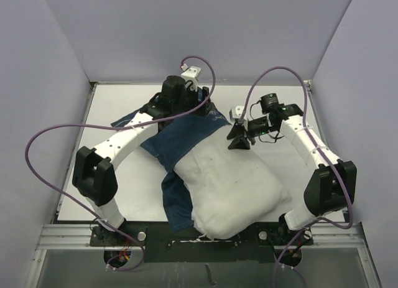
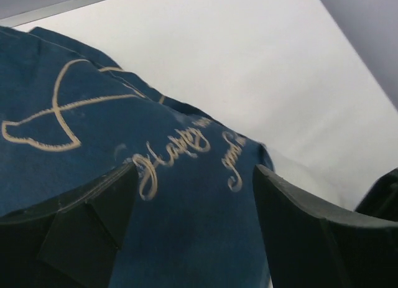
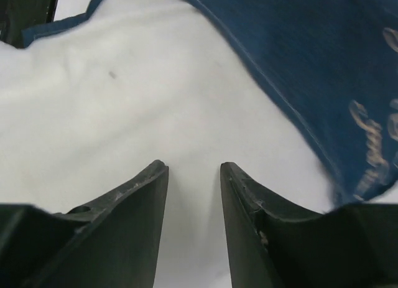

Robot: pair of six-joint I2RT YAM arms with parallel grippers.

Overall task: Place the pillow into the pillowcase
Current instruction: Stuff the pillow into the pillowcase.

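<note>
Across the counter's middle and down to its near edge, the pillow is lying: one item, white and lumpy. I am seeing its far end sitting under the pillowcase, which is navy with a cream whale outline and cursive script. The pillowcase is spreading toward the far-left part of the counter and trailing a strip down the pillow's left side toward the near edge.

Left jaws: standing released and wide apart, hovering over the printed fabric near the counter's far edge, with nothing between them.

Right jaws: standing partly parted and gripping nothing, pointing down at bare white pillow just beside the pillowcase's hem.

I am not able to tell whether either pair is touching the cloth. Most of the pillow is showing outside the pillowcase.
</note>
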